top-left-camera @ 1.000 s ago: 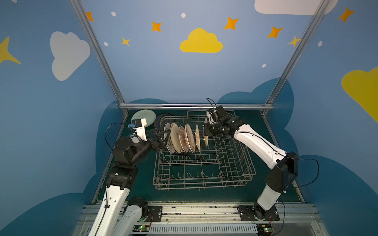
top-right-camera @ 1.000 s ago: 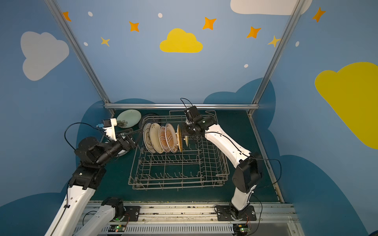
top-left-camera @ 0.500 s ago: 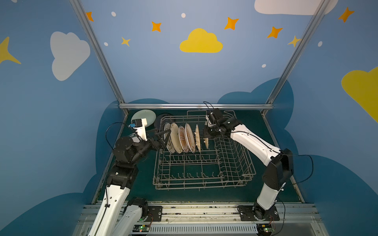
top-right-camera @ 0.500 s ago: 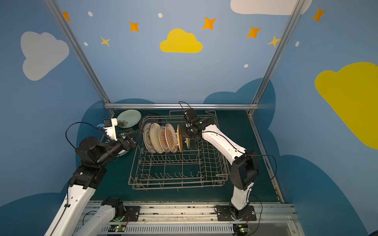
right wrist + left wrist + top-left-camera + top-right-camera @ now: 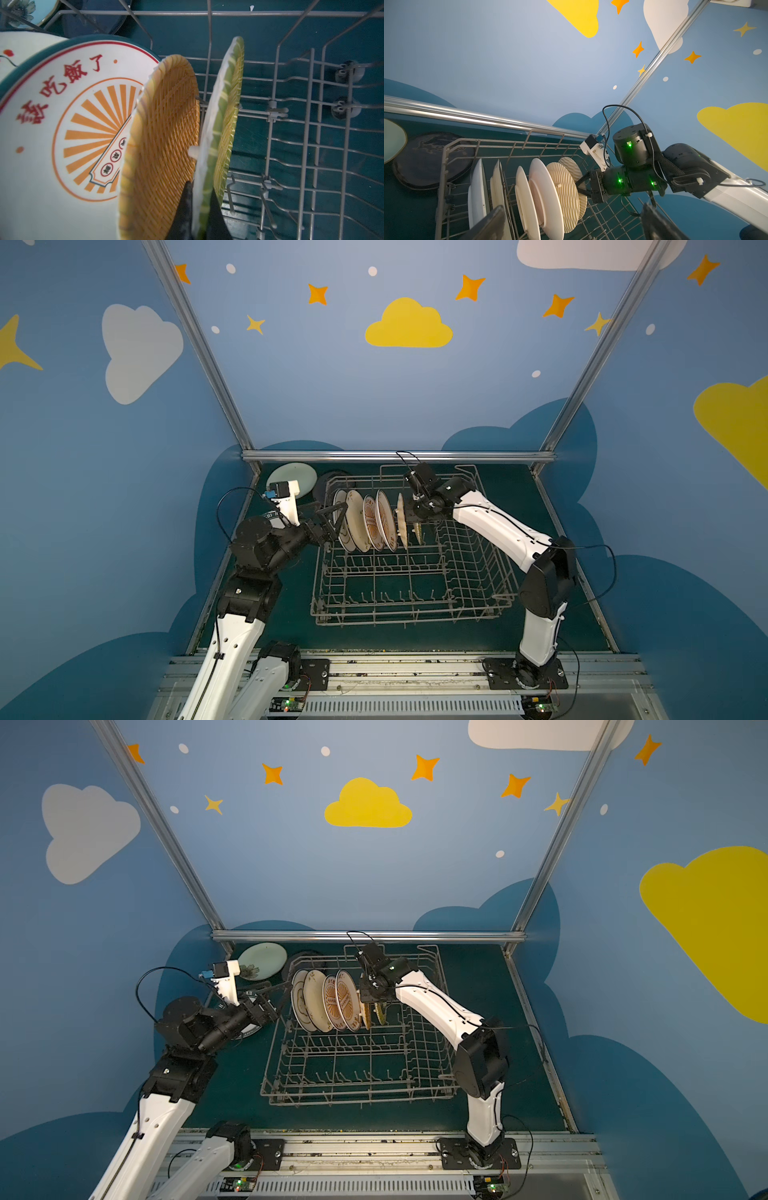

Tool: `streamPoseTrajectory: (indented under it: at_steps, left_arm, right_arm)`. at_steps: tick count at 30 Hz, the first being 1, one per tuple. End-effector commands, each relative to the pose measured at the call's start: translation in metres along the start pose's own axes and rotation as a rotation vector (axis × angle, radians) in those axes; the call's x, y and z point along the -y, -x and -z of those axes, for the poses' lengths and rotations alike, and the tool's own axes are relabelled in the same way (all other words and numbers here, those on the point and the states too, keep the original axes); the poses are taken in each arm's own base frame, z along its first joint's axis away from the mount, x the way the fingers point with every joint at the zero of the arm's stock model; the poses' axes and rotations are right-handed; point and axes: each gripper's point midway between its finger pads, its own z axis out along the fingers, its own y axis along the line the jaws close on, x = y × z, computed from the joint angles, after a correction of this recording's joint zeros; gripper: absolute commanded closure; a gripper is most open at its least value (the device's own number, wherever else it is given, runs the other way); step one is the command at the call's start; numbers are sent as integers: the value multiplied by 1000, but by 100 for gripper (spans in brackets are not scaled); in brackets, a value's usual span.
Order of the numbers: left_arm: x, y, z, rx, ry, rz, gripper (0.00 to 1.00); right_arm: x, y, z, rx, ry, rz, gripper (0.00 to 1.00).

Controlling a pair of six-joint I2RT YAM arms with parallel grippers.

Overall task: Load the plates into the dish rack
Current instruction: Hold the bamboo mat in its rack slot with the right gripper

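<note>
Right hand (image 5: 200, 214) clenched on the rim of a green-edged woven plate (image 5: 220, 116), held on edge inside the dish rack (image 5: 399, 608)
Its arm reaches in from the right over the rack's far row, hand angled down. Just beside the held plate, a narrow gap apart, stands a yellow woven plate (image 5: 162, 135), then a sunburst plate (image 5: 83, 133) and three more white plates (image 5: 478, 187). Left hand (image 5: 336, 516) hangs at the rack's left wall, jaws spread wide, grasping nothing, its arm low and bent. Rack sits on a dark teal bench (image 5: 415, 639) between blue walls (image 5: 374, 398) painted with clouds and stars. Pale green plate (image 5: 291, 477) and black plate (image 5: 431, 160) lie flat at the bench's far left corner, outside the rack. Right of the held plate the rack stands open, as does its near row
</note>
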Motion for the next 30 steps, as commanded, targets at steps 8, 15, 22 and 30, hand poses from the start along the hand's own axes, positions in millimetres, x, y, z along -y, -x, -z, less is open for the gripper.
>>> streamPoseTrajectory:
  at_steps: [8, 15, 22, 30]
  left_arm:
    - [1, -1, -1, 1, 0, -16, 0]
    - [1, -2, -1, -2, 0, -19, 0]
    - [1, -2, -1, -3, -1, -22, 0]
    - [0, -3, -1, -7, 1, -22, 0]
  right_arm:
    - [24, -24, -21, -114, -124, -25, 100]
    - [19, -28, -20, -148, -65, -15, 100]
    - [21, -39, -14, -165, -38, 28, 100]
    - [20, -52, -11, -185, 4, 58, 100]
